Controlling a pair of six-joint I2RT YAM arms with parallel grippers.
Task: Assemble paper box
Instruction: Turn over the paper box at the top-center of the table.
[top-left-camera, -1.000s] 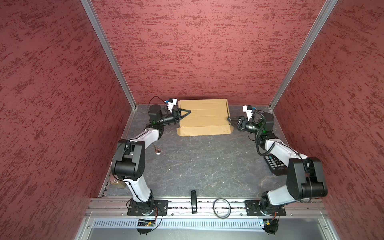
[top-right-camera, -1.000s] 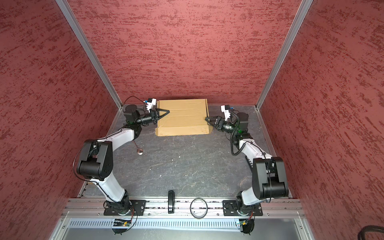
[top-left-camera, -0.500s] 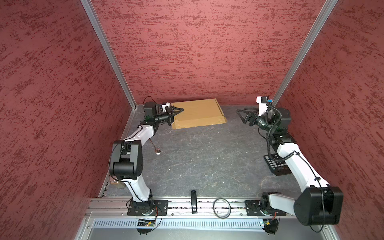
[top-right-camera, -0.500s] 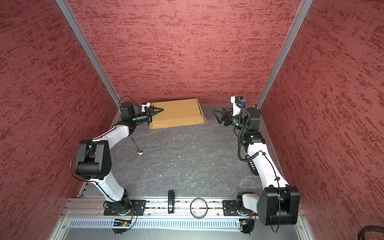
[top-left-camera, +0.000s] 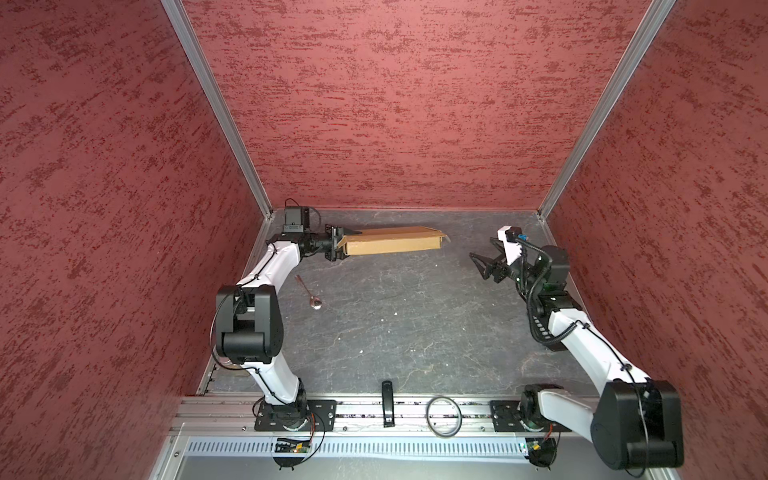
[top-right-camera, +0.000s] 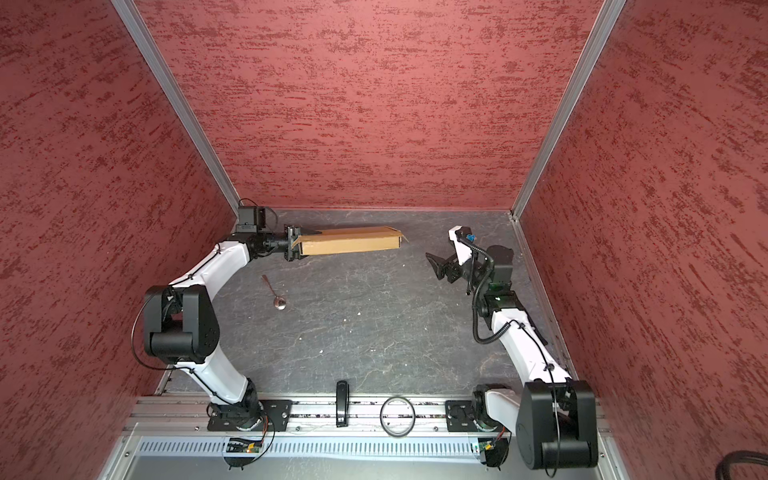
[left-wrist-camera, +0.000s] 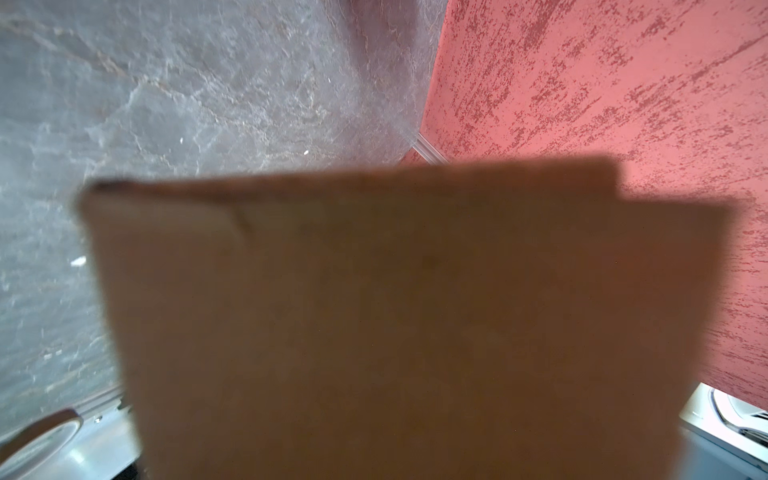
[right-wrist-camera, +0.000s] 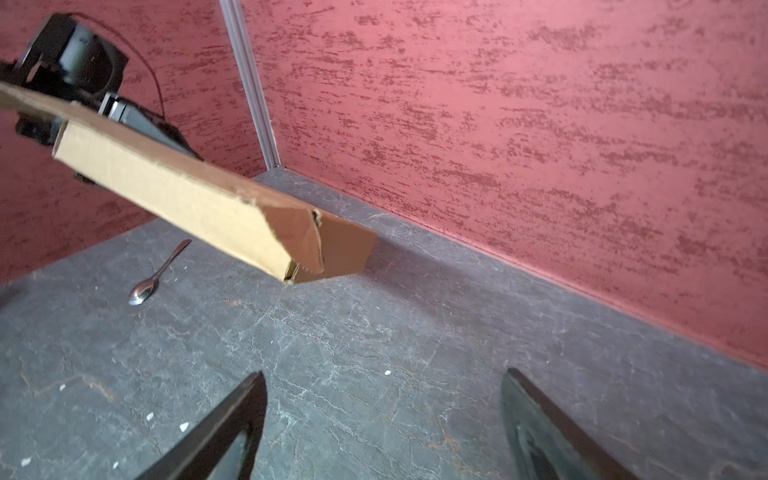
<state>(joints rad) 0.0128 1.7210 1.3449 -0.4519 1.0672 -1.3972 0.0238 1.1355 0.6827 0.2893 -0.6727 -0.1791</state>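
Paper box (top-left-camera: 390, 246), light and crease-prone, is clamped endwise by left gripper (top-left-camera: 338, 248) and best taken opposite by spread right gripper (right-wrist-camera: 383, 374).

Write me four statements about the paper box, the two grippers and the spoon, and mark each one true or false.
1. The left gripper grips one end of the paper box. True.
2. The right gripper grips the box's other end. False: its jaws stand open and empty, apart from the box.
3. The spoon lies inside the box. False: it lies on the table, outside the box and nearer the front.
4. The box is folded into a shallow shape with a side wall, not spread as a flat sheet. True.
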